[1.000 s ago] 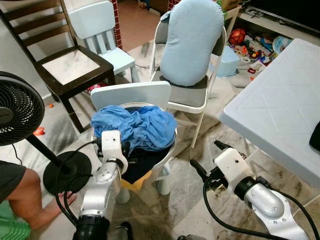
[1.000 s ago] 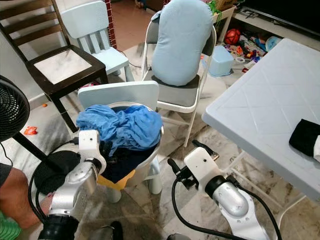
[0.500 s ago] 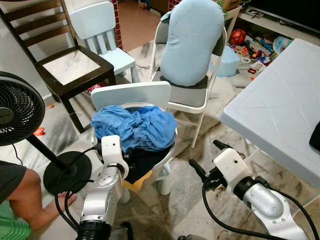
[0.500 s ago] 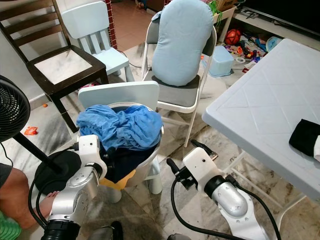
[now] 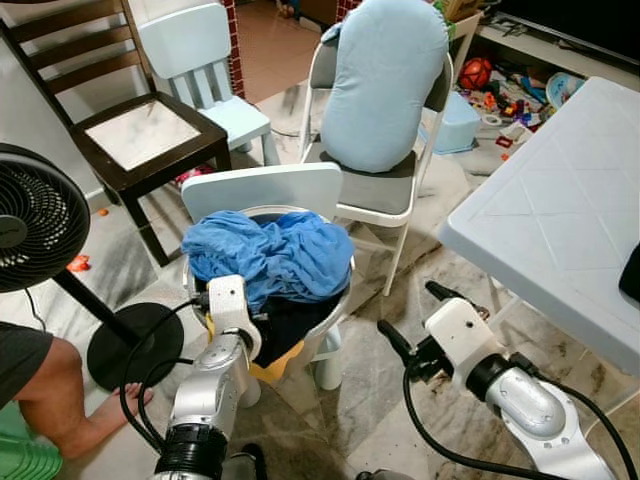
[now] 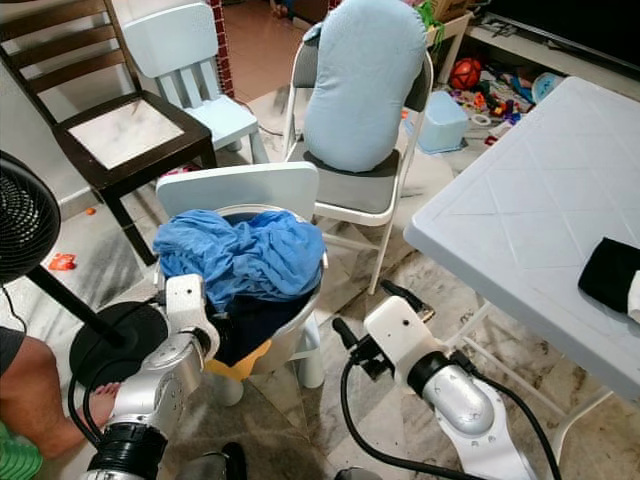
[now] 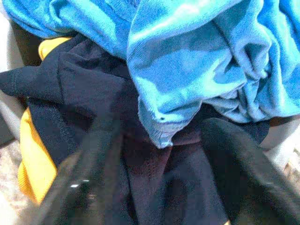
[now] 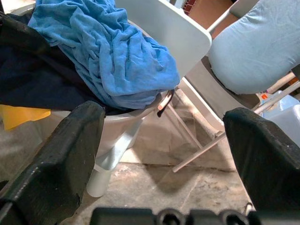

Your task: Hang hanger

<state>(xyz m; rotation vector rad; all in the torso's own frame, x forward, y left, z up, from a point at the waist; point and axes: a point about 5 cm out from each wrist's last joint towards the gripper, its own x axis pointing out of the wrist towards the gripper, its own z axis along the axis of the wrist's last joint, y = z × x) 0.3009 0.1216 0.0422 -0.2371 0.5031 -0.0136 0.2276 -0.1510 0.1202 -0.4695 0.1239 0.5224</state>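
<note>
Before the white chair, in the left eye view, I am seeing both arms low over the floor. A blue cloth is lying heaped in a round white laundry basket on this chair. The left arm is reaching to the front edge of the basket, under the blue cloth. The right gripper is hovering to the right of the chair, apart from it, with its two fingers spread and nothing between them. A folding chair with a pale blue cushion is standing just behind the white chair, a black fan is to its left, and a white table is well to its right.

The right eye view is giving me the same scene.

From the left wrist view, the left gripper is standing wide apart and holding nothing. Its fingers are pressing into a dark garment in the basket, with the hem of the blue cloth hanging between them and a yellow cloth beside.

From the right wrist view, the right gripper is looking at the white chair from the side. A dark hook is hanging at the basket's rim, just under the blue cloth; I cannot tell if it is the hanger.
</note>
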